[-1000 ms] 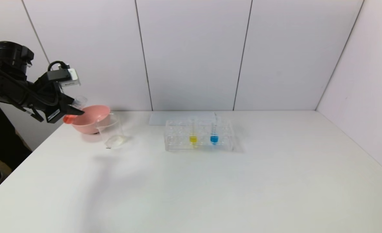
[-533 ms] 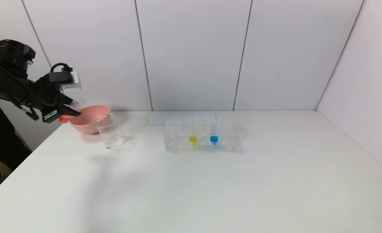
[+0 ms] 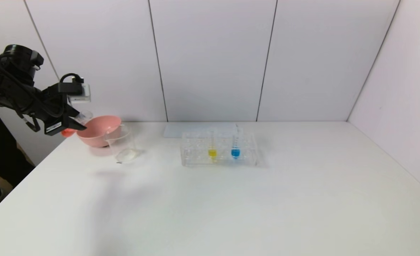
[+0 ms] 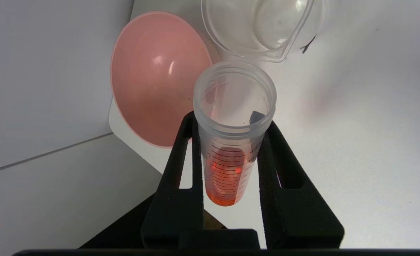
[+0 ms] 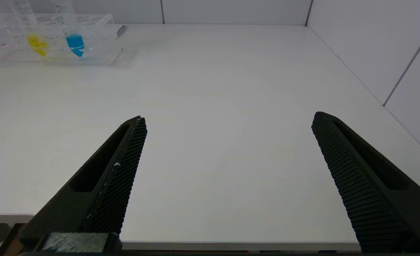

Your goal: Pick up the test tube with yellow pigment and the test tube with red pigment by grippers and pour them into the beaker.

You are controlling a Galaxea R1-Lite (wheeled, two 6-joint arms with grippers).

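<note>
At the frame's left, the left gripper [image 3: 75,122] fingers clamp the red test tube [image 4: 231,142] (tilted), risking spilling into the pink bowl [image 3: 99,129] instead of the beaker [image 3: 122,144].

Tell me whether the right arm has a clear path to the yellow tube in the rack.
Probably yes. The right hand is open and holds nothing, with bare table between it and the yellow tube, which stands beside the blue tube in the rack.

Beaker [image 3: 123,146] just in front of bowl [image 3: 97,130], rack [image 3: 218,148] well to the right, all on table [image 3: 231,206].
</note>
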